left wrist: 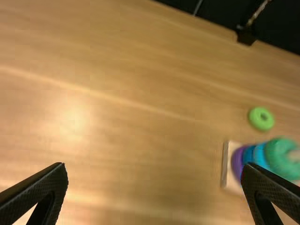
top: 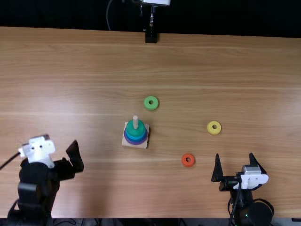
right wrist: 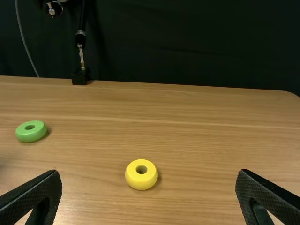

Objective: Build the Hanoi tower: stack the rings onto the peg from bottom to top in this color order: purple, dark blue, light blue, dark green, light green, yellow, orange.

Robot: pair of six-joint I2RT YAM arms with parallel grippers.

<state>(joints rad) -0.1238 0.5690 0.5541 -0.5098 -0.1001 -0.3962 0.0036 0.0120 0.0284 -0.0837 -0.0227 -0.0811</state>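
right gripper (top: 234,154): spread, presumably to admit rings
left gripper (left wrist: 154,164): likewise spread, empty
peg (top: 135,122): upright, centring stacked rings (top: 135,131)
light green ring (top: 155,106): loose, likely next

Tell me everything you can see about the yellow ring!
The yellow ring is round and thick, like a doughnut, with rounded edges and a hole through its middle. It looks smooth, maybe painted wood or plastic. It lies flat on the wooden table, right of the peg, and only the table touches it.
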